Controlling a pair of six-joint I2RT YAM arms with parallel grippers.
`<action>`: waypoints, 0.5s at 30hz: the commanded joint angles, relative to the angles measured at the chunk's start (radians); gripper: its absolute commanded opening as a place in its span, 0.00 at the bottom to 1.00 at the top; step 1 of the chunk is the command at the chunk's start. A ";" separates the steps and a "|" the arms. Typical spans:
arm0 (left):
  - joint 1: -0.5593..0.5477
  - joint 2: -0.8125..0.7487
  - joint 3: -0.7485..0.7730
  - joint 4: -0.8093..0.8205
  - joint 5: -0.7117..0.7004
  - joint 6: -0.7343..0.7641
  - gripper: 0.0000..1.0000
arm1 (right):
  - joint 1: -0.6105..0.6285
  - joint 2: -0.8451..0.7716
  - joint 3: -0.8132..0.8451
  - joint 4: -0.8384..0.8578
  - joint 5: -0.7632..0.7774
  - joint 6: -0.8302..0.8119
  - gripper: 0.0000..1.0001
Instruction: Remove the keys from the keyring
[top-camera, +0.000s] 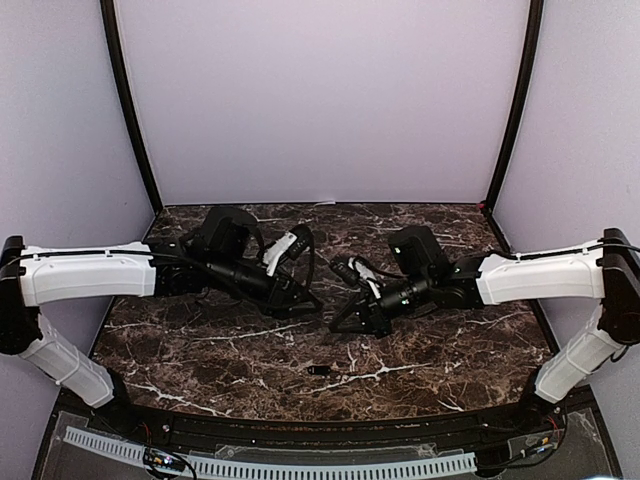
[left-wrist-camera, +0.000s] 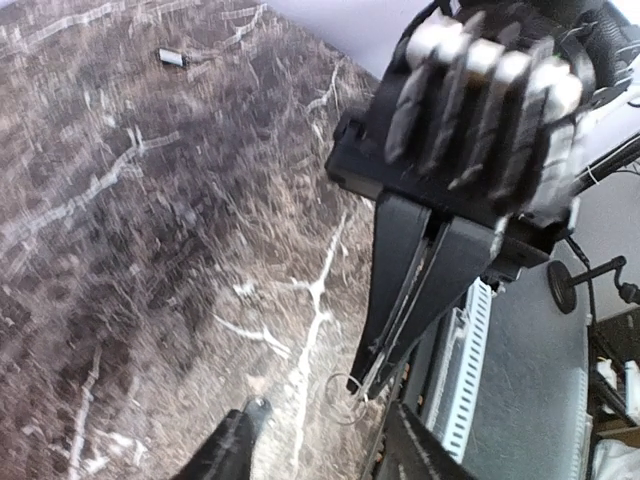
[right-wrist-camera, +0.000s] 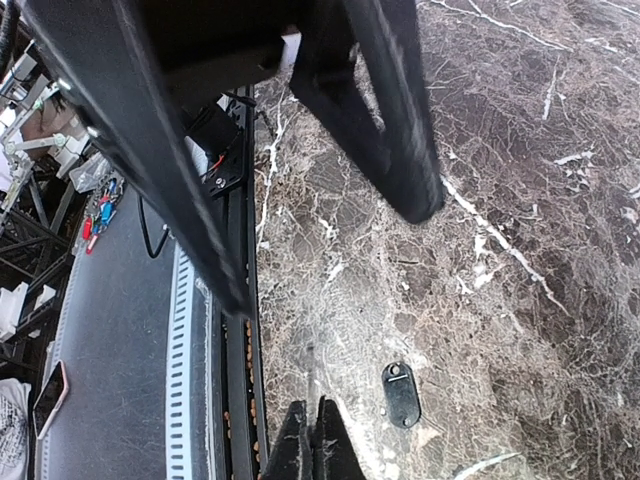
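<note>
Parting tiny keys from a thin wire ring (left-wrist-camera: 345, 400) over a glossy, white-veined marble desk (top-camera: 450, 350).
From above, one dark key (top-camera: 320, 370) lies loose near the front edge. In the left wrist view, the left tool (left-wrist-camera: 328, 412) gapes empty while the right tool (left-wrist-camera: 360, 385) pinches the ring at its tip; the ring is likely light and springy, best gripped on the rim. In the right wrist view, the key is a flat, stiff oblong with a hole at one end; it probably skids, so take it by its edges.

dark marble table (top-camera: 200, 350), one key (top-camera: 320, 371)
</note>
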 joint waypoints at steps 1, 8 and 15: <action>0.002 -0.107 -0.053 0.139 -0.087 -0.058 0.54 | -0.006 -0.035 -0.021 0.095 -0.015 0.039 0.00; -0.034 -0.169 -0.192 0.324 -0.081 -0.050 0.39 | -0.006 -0.025 -0.025 0.170 -0.011 0.131 0.00; -0.149 -0.080 -0.129 0.234 -0.335 -0.002 0.25 | -0.006 -0.015 0.001 0.181 0.036 0.211 0.00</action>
